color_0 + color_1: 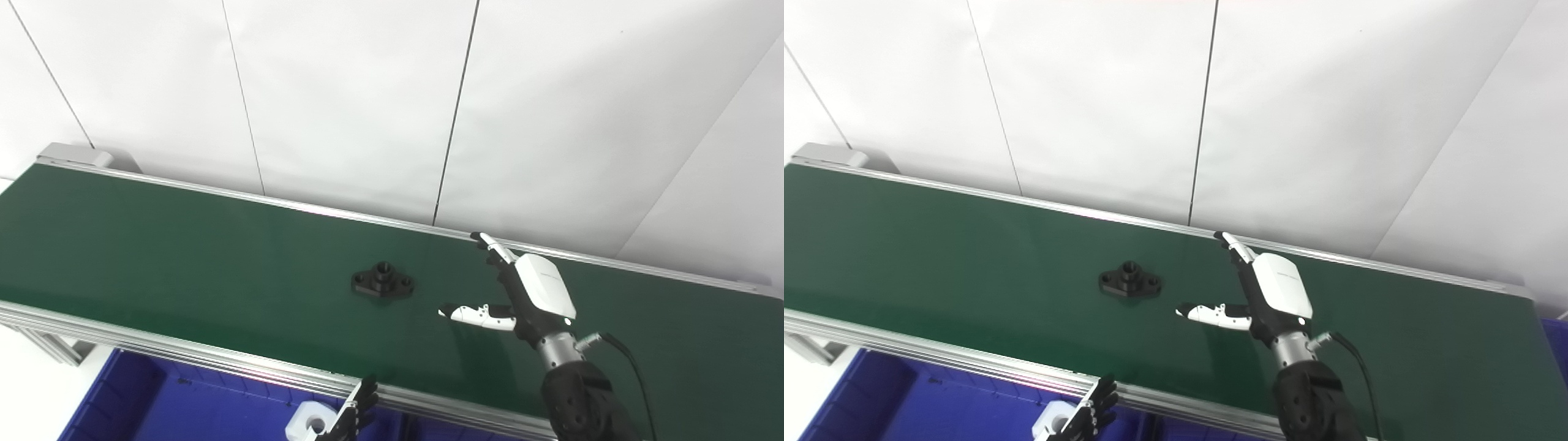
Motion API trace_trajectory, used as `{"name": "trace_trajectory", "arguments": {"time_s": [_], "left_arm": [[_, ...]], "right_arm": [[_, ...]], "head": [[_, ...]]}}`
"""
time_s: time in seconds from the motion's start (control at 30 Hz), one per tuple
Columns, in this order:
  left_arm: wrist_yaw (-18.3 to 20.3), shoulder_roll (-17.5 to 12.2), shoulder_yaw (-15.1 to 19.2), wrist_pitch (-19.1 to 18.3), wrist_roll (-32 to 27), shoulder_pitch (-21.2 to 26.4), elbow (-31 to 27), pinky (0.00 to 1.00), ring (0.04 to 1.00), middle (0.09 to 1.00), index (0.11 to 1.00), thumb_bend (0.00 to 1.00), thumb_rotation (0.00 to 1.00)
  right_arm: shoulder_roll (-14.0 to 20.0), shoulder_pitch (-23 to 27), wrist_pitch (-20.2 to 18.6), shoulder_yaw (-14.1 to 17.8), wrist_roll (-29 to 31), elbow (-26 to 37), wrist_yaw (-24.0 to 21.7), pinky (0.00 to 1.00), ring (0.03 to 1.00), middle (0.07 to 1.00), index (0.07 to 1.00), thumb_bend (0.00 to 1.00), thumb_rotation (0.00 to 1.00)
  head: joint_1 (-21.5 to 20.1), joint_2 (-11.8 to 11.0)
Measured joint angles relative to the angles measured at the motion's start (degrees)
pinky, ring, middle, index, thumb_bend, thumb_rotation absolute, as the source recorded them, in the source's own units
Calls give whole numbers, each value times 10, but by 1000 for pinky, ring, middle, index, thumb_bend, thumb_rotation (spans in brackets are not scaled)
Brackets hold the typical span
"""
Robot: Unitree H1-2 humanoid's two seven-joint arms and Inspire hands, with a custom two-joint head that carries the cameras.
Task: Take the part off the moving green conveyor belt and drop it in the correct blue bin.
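Observation:
A small black flanged part (383,282) with a raised round hub lies flat near the middle of the green conveyor belt (153,245). My right hand (527,291) hovers over the belt just right of the part, open, fingers stretched toward the far rail and thumb pointing left at the part; a gap separates them. My left hand (358,410) shows only at the bottom edge, below the belt's near rail over a blue bin (184,407), with a white ring-shaped piece (309,424) against it; its grip is unclear.
Aluminium rails (202,361) border the belt on the near and far sides. White wall panels stand right behind the far rail. Another blue bin corner (1557,343) peeks in at the right edge.

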State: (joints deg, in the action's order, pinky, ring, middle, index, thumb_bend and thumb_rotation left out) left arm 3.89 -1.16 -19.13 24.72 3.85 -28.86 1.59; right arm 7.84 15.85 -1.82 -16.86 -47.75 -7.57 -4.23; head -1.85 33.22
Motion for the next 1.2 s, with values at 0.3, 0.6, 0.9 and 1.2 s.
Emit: {"name": "trace_trajectory", "arguments": {"time_s": [0.3, 0.6, 0.9, 1.2], "left_arm": [[0, 1, -2, 0, 3, 0, 0, 943, 976, 1000, 1000, 851, 698], [-6, 3, -8, 0, 12, -1, 0, 916, 967, 999, 1000, 832, 716], [-23, 10, -15, 0, 29, -5, -2, 888, 956, 996, 1000, 839, 728], [-24, 12, -17, 0, 29, -8, -8, 879, 949, 993, 1000, 848, 734]], "right_arm": [[2, 49, -3, -43, -31, -57, -2, 586, 757, 838, 900, 893, 658], [-10, 88, -33, -90, -58, -106, -19, 588, 771, 855, 893, 914, 655], [-23, 103, -65, -110, -58, -129, -28, 566, 732, 843, 893, 913, 678], [-22, 105, -69, -117, -59, -145, -13, 400, 535, 690, 825, 853, 686]], "head": [[4, 4], [13, 9], [18, 11], [24, 18]]}}
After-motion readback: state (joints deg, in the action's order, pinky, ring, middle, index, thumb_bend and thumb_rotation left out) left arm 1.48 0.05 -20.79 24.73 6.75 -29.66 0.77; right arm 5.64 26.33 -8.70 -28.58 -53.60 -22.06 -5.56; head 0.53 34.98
